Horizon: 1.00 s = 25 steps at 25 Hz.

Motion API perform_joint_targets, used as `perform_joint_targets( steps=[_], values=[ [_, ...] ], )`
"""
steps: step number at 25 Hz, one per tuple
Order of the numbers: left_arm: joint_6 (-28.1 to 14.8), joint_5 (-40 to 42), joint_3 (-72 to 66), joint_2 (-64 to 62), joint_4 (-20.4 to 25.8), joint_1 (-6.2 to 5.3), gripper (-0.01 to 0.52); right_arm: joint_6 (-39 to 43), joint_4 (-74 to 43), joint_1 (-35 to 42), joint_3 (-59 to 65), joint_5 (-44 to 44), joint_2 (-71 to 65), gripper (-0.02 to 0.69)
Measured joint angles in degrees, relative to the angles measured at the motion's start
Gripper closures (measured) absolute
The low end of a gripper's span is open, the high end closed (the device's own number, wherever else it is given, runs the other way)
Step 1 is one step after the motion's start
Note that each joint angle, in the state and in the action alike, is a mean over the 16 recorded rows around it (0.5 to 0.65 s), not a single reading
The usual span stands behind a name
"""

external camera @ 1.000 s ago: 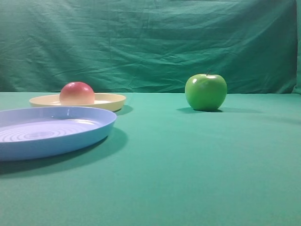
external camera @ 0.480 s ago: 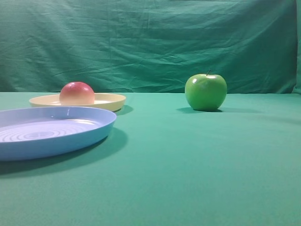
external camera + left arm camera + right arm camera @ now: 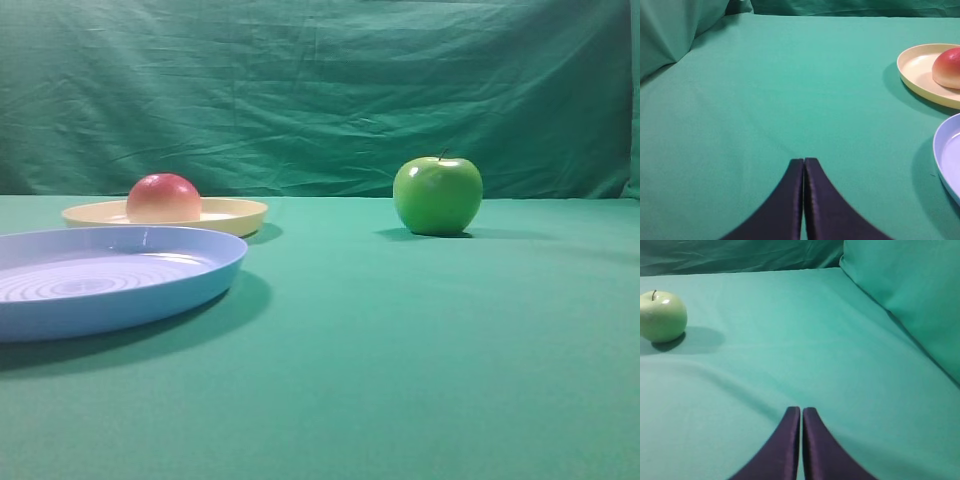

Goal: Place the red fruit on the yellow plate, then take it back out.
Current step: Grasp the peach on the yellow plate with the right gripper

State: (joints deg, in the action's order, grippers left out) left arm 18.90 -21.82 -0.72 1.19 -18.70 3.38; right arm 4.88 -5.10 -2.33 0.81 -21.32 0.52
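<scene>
Both grippers look pressed together from where I'm sitting. The left gripper (image 3: pixel 803 162) has its fingertips touching each other with nothing between them, hovering over bare green cloth (image 3: pixel 765 90). Same story with the right gripper (image 3: pixel 801 411): fingers squeezed flat together, holding nothing.

The red fruit (image 3: pixel 163 198) sits on the yellow plate (image 3: pixel 235 214), toward the plate's left side in the high view. In the left wrist view the red fruit is off to the far right of the left gripper, well apart from it. The blue plate (image 3: pixel 150 290) is nearer and just beside the yellow one. The green apple (image 3: pixel 662 317) stands far left of the right gripper, well apart.
</scene>
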Motion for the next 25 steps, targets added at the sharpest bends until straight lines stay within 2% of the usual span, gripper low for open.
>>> perform_joint_targets(
  steps=[11, 25],
  values=[
    [0.0, 0.0, 0.0, 0.0, 0.0, 0.0, 0.514, -0.44, 2.95, -4.38, -11.24, 1.55, -7.45, 0.665],
    [0.0, 0.0, 0.0, 0.0, 0.0, 0.0, 0.514, -6.84, 4.21, -17.0, -35.91, -5.41, -32.87, 0.665]
  ],
)
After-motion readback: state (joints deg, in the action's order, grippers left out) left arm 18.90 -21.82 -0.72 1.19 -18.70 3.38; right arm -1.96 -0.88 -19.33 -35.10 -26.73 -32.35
